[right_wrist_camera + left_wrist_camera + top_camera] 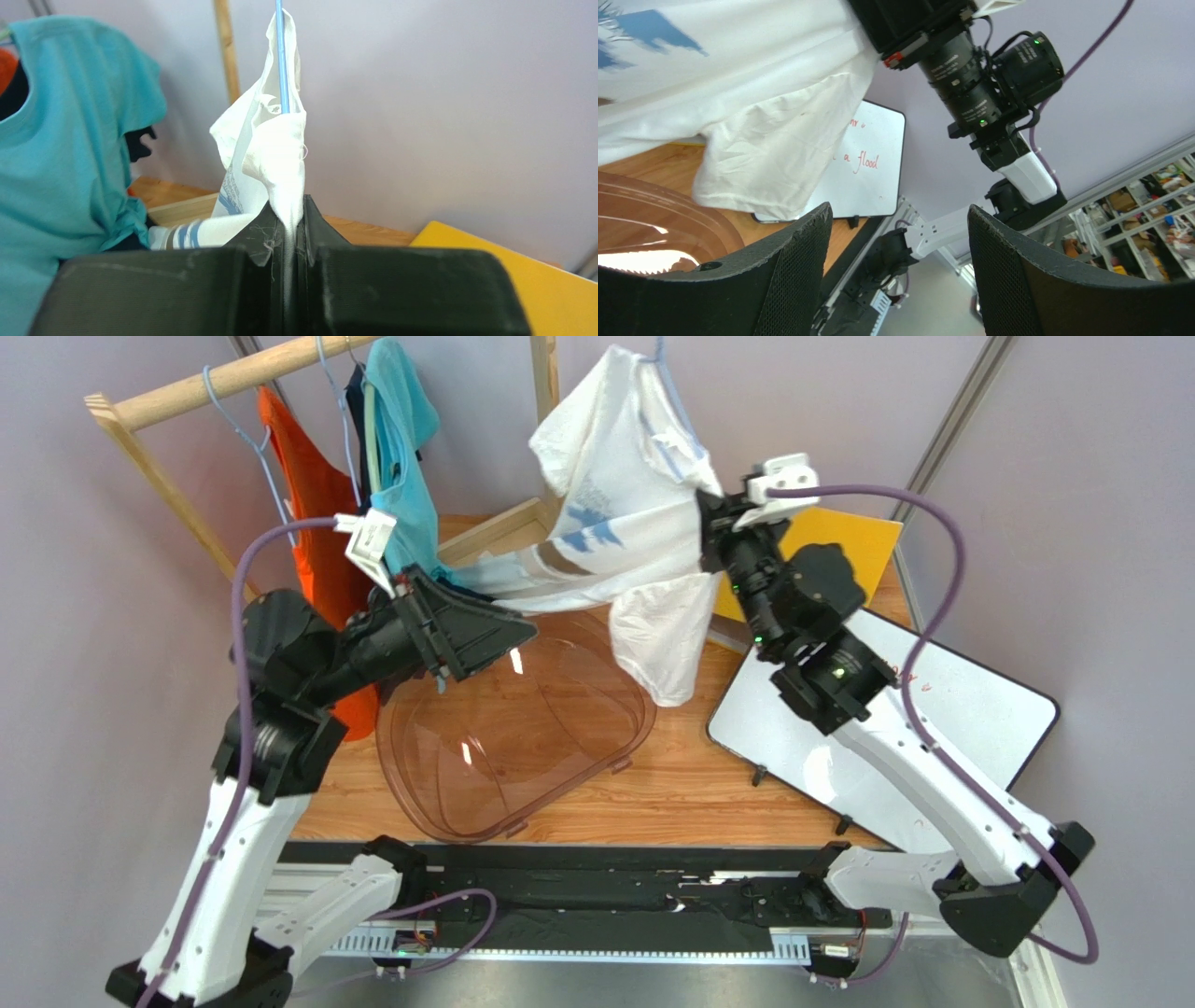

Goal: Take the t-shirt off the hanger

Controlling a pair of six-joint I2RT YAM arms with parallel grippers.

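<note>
A white t-shirt [624, 504] with a blue print hangs bunched on a light blue hanger [657, 353] at the top centre of the top view. My right gripper [710, 521] is shut on a fold of the shirt's right side. In the right wrist view the white cloth [277, 154] is pinched between the jaws [289, 217], just below the hanger's blue wire [281, 56]. My left gripper [522, 632] stands open by the shirt's lower left hem. Its wrist view shows nothing between its fingers [899, 234], with the shirt [738, 91] up to the left.
An orange shirt [316, 518] and a teal shirt [400, 448] hang on the wooden rack [211, 385] at the left. A clear brown tub [519, 735] lies below the shirt. A whiteboard [926, 714] and a yellow board [849, 539] lie to the right.
</note>
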